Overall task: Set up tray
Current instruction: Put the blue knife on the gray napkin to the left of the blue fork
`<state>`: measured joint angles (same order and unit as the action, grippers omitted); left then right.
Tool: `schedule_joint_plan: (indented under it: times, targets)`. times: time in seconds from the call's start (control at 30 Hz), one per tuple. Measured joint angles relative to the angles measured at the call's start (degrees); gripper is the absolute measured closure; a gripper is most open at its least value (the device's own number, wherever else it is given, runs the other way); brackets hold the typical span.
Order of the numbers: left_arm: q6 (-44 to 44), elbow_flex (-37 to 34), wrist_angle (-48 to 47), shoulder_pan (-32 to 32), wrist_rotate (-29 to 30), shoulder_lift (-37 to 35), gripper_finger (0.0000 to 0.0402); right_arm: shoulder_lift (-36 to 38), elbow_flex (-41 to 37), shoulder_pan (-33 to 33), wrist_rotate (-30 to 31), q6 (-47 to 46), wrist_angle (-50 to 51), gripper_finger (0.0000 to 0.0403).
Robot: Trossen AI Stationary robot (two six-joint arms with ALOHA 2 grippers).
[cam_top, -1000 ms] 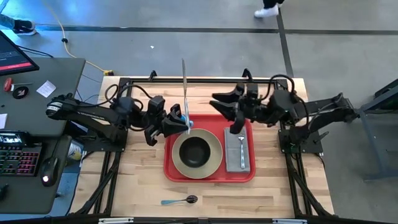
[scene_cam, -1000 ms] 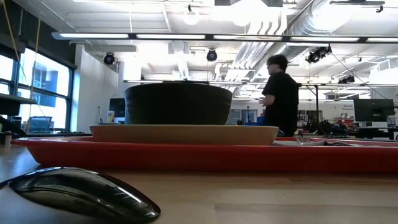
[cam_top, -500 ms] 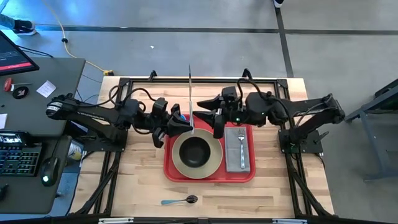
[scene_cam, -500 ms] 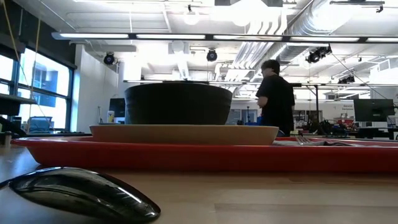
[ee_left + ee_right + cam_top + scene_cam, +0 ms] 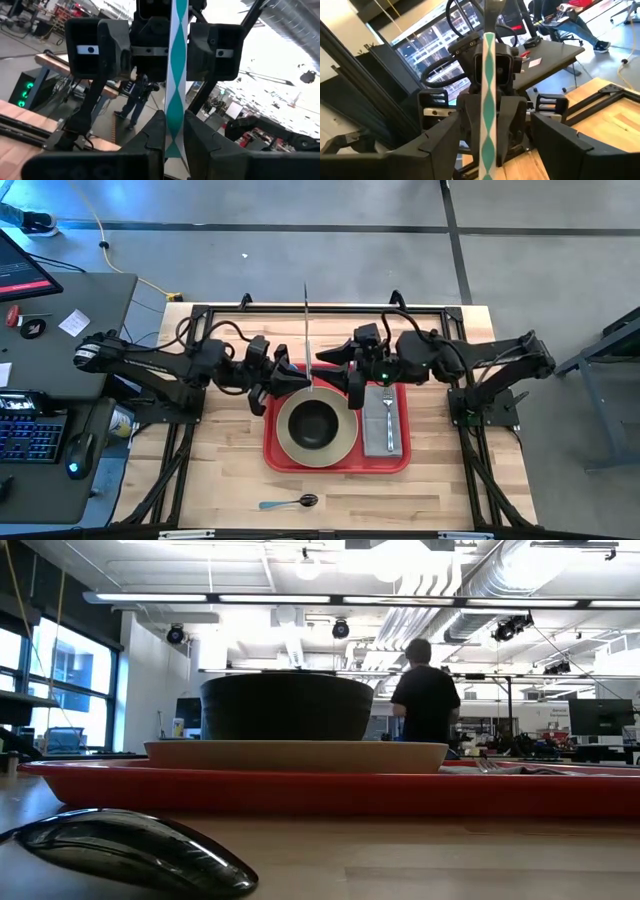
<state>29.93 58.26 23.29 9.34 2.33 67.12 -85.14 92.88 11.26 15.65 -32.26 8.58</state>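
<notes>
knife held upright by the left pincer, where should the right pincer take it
Probably on the teal-and-white handle, on the bare stretch above the left pincer, coming in level from the right arm's side. The knife stands upright, blade up, and the right pincer faces it open, so its jaws can close across the flat handle.

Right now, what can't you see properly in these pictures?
- Low view: both arms are out of the frame.
- Left wrist view: the striped knife handle runs off the top edge.
- High view: the right gripper is too small to tell whether its fingers touch the handle.
</notes>
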Motion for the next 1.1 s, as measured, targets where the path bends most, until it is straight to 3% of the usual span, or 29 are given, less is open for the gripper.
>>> schedule_joint_plan:
  times: [0.83,1.1]
  targets:
    - [0.3,0.0,-1.8,0.0,-0.2,-0.1,0.0324,-0.4,0.0,0.0,4.4,-1.0,-0.2,0.0173]
    - [1.4,0.0,-4.3,0.0,-0.2,-0.1,0.0321,-2.4,0.0,-0.4,1.4,-2.9,-0.1,0.0212]
